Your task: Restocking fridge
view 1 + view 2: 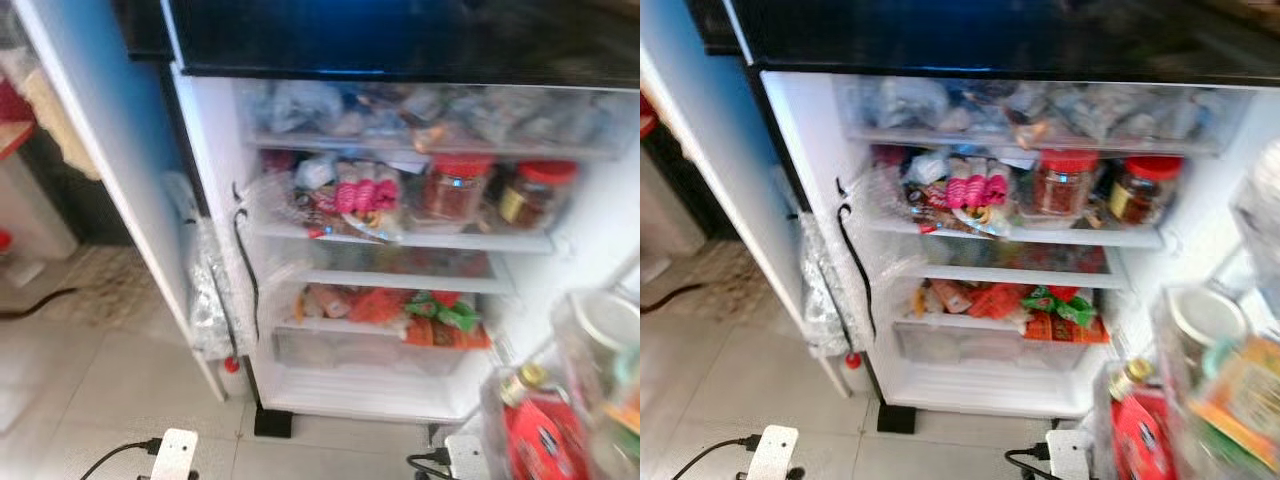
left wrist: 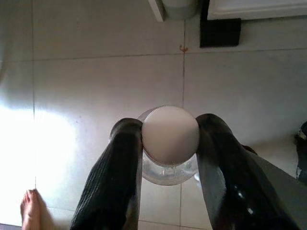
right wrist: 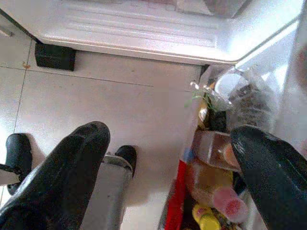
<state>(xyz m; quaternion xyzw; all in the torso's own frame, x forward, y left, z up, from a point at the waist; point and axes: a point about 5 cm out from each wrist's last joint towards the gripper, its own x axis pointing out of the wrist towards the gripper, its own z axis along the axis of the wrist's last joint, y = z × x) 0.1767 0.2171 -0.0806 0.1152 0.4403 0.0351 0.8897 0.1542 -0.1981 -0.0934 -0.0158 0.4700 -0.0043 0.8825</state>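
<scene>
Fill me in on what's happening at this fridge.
The robot stands before the open fridge, whose shelves are crowded with red-lidded jars and packets. Its left gripper is shut on a clear bottle with a white cap, held above the tiled floor. The right gripper hangs open near the door shelf items.

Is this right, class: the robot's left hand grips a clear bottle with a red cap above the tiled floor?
Not quite: the left wrist view shows the cap is white, not red. The left hand does grip the clear bottle above the tiled floor.
</scene>
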